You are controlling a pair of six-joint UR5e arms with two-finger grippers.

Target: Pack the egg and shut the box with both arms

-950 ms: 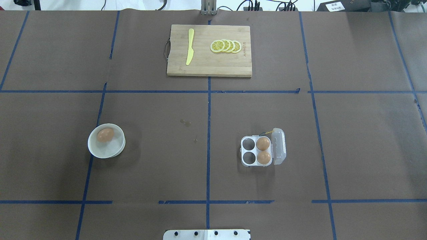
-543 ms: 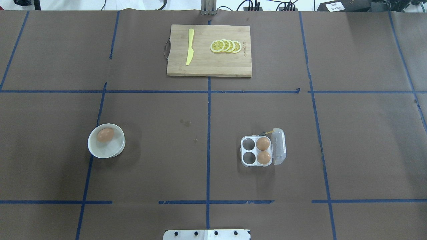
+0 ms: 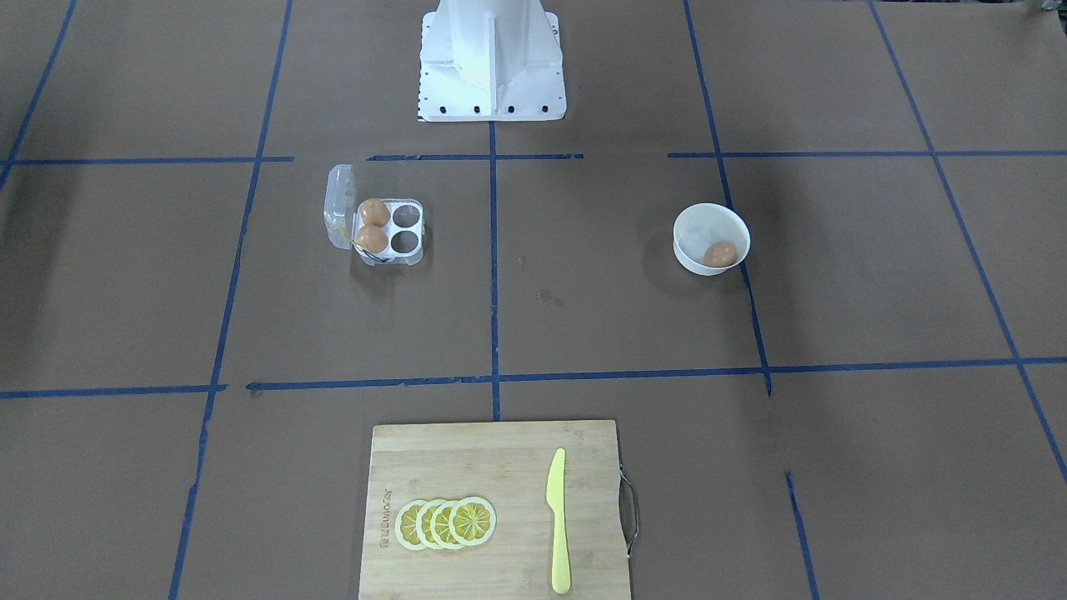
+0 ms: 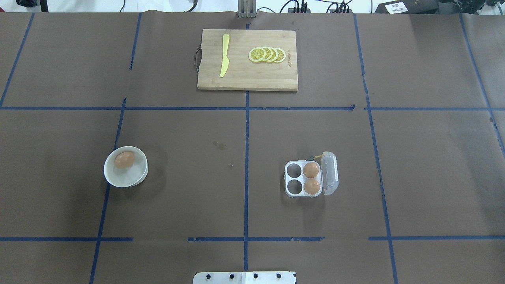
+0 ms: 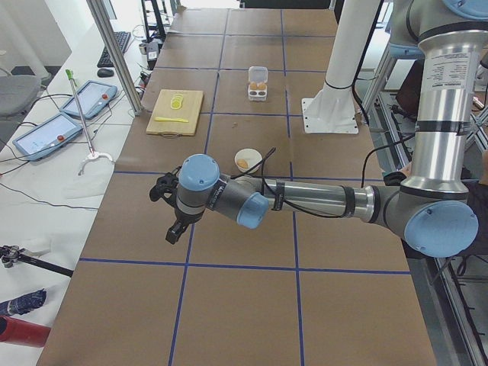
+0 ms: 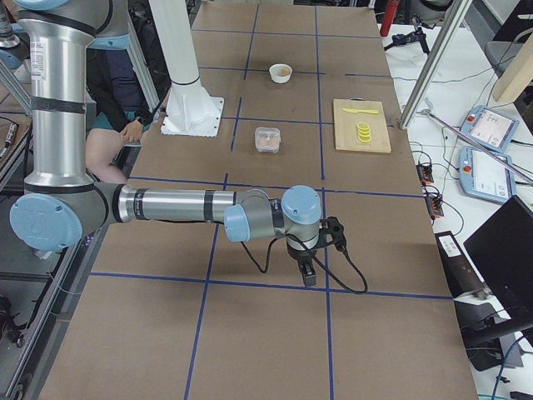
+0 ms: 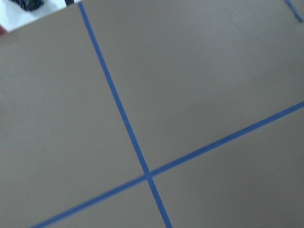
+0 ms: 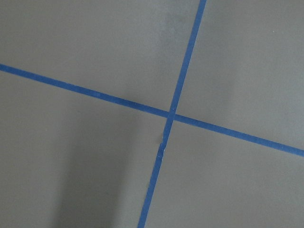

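Note:
One orange-brown egg (image 4: 124,159) lies in a white bowl (image 4: 118,179) on the table's left; it also shows in the front-facing view (image 3: 719,253). The clear four-cell box (image 4: 330,173) sits right of centre with its lid open to the right. Two look-alike eggs (image 4: 311,169) fill its right cells and the two left cells are empty. My left gripper (image 5: 171,232) hangs over bare table far to the left of the bowl. My right gripper (image 6: 308,275) hangs over bare table far to the right of the box. I cannot tell whether either is open or shut. Both wrist views show only brown paper and blue tape, save for a bit of the white area past the table's edge in the left one.
A wooden cutting board (image 4: 240,81) with a yellow knife (image 4: 224,55) and lemon slices (image 4: 267,54) lies at the far middle. The white base pedestal (image 3: 490,75) stands at the near edge. Blue tape lines grid the brown table cover.

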